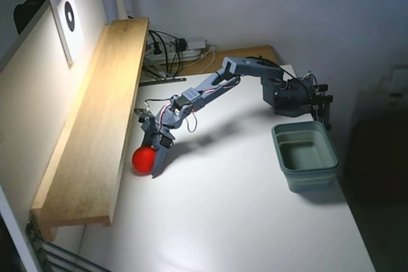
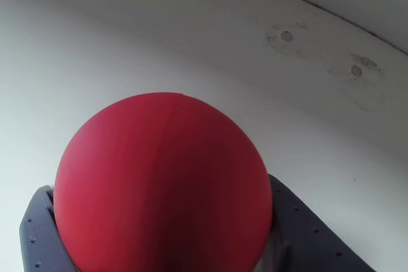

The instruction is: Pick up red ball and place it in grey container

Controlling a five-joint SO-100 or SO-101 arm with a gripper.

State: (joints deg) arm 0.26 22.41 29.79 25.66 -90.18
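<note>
The red ball [image 1: 143, 158] sits at the left of the fixed view, low on the white table [image 1: 223, 221], just beside the long wooden shelf board [image 1: 95, 125] that runs along the left edge. The gripper [image 1: 153, 160] is clenched around it: grey fingers come down on its right side, and the ball's far side is partly covered by them. Whether the ball touches the tabletop or is held just above it cannot be told from this angle.

In the wrist view the ball [image 2: 162, 186] fills the lower middle of the frame, its bottom cut off by the frame edge. Grey fingers [image 2: 306, 234] press against it on the lower left and lower right; their tips are hidden behind the ball. Behind it lies pale table surface with two small round marks at upper right.

The arm [image 1: 217, 87] stretches from its base at upper right of the fixed view down to the ball. The grey container [image 1: 305, 155] stands well apart, at the right of the frame; its inside is in shadow. Cables [image 1: 172, 52] cluster at the top centre, hard to make out.
</note>
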